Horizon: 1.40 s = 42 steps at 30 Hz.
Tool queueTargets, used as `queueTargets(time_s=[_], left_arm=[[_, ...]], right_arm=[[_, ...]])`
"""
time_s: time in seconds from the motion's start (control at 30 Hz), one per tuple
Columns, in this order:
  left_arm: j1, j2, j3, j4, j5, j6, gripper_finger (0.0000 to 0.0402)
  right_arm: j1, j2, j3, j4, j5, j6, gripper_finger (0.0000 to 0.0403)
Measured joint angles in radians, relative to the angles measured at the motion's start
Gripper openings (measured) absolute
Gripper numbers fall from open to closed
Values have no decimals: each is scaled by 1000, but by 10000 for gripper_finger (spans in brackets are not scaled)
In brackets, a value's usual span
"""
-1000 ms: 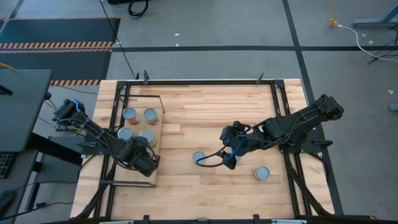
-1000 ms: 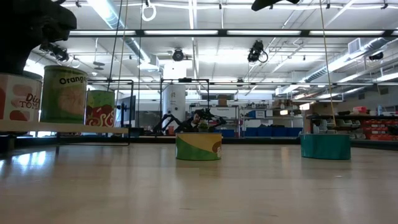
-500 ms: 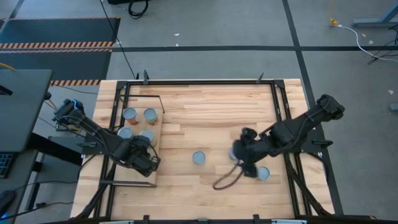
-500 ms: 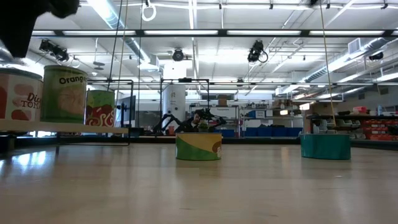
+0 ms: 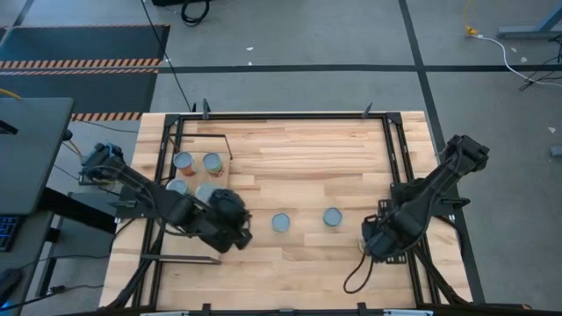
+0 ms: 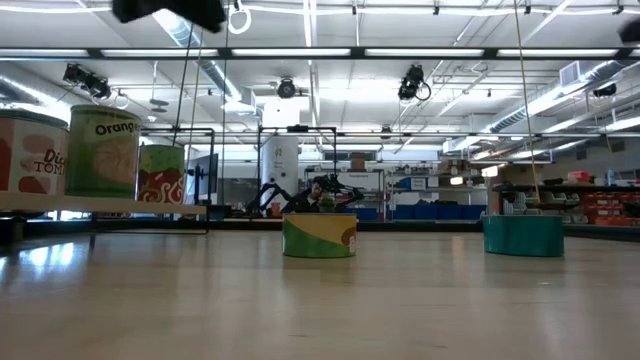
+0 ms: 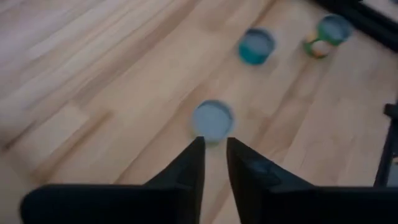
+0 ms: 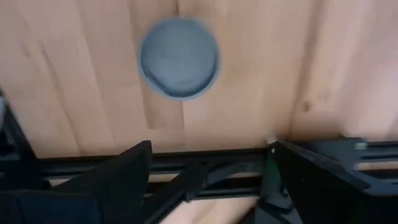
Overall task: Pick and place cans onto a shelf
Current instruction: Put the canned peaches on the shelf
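Note:
The shelf (image 5: 195, 175) at the table's left carries several cans (image 5: 212, 162); in the low view they stand upright on it (image 6: 103, 150). Two cans stand on their bases mid-table: a yellow-green one (image 5: 281, 223) (image 6: 320, 235) and a teal one (image 5: 332, 217) (image 6: 522, 235). My left gripper (image 5: 232, 226) is slightly open and empty, up off the table between the shelf and the yellow-green can (image 7: 212, 120). My right gripper (image 5: 376, 241) is open above a third can (image 8: 179, 57) near the right frame rail. That can is hidden under the arm in the high view.
A black metal frame (image 5: 399, 175) runs around the plank tabletop, and its right rail (image 8: 205, 165) lies close under my right gripper. A loose black cable (image 5: 351, 276) hangs from the right arm. Bare planks lie at the table's far middle.
My left gripper has left the shelf and gone toward the table's right, toward the yellow-green can. My right gripper has swung from mid-table toward the right and near edges, over the third can. This has uncovered the teal can. The cans have stayed where they were.

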Motion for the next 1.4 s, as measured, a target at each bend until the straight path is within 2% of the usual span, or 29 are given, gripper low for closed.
queueTargets(time_s=[0.17,0.3,0.37,0.47,0.67,0.8,1.07,1.3,1.4], left_arm=[[28,70,0,296,3,217,117],[38,118,-1,517,45,429,133],[38,135,-1,599,69,502,138],[38,143,-1,640,84,518,147],[41,146,-1,654,94,485,182],[40,146,-1,658,95,478,208],[18,174,-1,575,148,417,266],[21,310,-1,599,241,486,332],[36,387,-1,685,241,615,348]], right_arm=[[-42,15,-167,111,-145,39,345],[-80,14,-236,223,-177,75,345],[-100,14,-257,306,-164,71,345],[-139,13,-273,446,-111,78,345],[-253,14,-275,815,117,99,345],[-304,14,-275,1012,128,88,345],[-259,11,-275,995,115,31,345],[-220,-2,-209,1026,70,142,345],[-209,-2,-150,938,70,155,345]])
